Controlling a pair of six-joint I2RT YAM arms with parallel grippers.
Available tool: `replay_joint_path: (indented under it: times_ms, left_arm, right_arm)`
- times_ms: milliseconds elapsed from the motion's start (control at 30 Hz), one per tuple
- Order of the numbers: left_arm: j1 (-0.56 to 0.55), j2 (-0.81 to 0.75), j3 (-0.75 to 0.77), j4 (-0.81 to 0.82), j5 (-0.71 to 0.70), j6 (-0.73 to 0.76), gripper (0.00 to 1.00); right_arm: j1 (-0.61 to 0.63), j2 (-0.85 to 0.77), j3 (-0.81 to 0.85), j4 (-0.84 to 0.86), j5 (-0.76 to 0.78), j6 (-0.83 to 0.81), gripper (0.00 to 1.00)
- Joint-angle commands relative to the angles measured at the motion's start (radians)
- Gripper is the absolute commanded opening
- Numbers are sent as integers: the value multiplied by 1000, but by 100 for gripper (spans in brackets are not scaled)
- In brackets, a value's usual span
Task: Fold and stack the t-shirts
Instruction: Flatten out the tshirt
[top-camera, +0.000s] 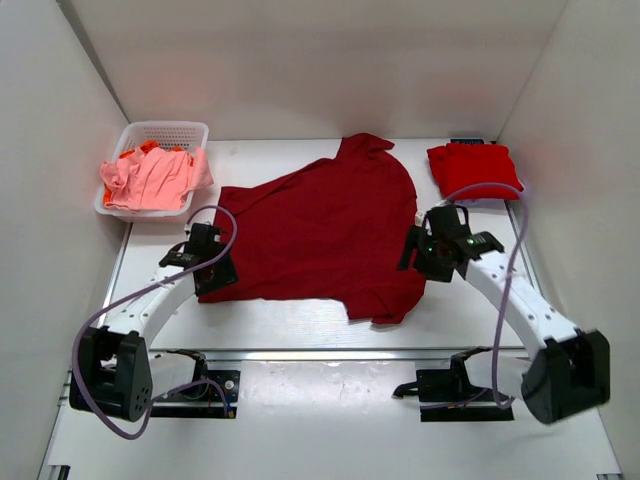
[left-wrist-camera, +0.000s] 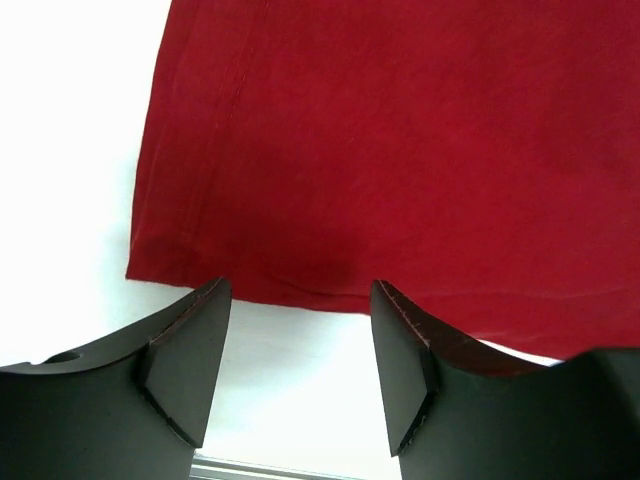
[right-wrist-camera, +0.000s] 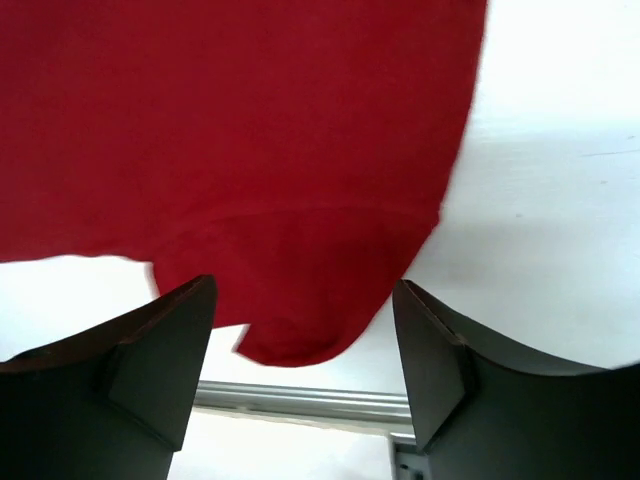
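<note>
Left gripper (left-wrist-camera: 298, 300) and right gripper (right-wrist-camera: 303, 300), jaws wide and empty, over maroon t-shirt (top-camera: 320, 230)

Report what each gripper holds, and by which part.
Nothing is held. The left gripper and right gripper stand open over the maroon t-shirt's near edge.

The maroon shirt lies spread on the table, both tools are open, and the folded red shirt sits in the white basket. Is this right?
No. The folded red shirt lies on the table at the far right, not in the white basket, as the top view shows. The rest holds.
</note>
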Motion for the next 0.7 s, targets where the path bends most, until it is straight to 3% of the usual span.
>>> replay_joint_path:
  times_ms: [0,200,267,333,367,433,667]
  left_arm:
    - [1,7,-24,23,12,-10,69]
    - [-22,86,-67,86,16,-18,69]
    - [-28,112,-77,109,27,-29,62]
    - [-32,136,-84,126,45,-35,44]
    - [-41,152,-90,135,61,-32,26]
    - [-49,177,-93,146,68,-33,0]
    - [-57,151,-87,154,93,-30,0]
  right_arm:
    - [1,-119,-53,90,-60,102,70]
    - [32,-177,-130,85,-77,146,70]
    - [58,-188,-162,95,-88,178,74]
    - [113,-190,-187,102,-85,213,73]
    - [128,-190,-207,113,-92,239,73]
    - [194,-179,-236,134,-97,273,73]
    - [254,-118,-337,187,-48,370,67]
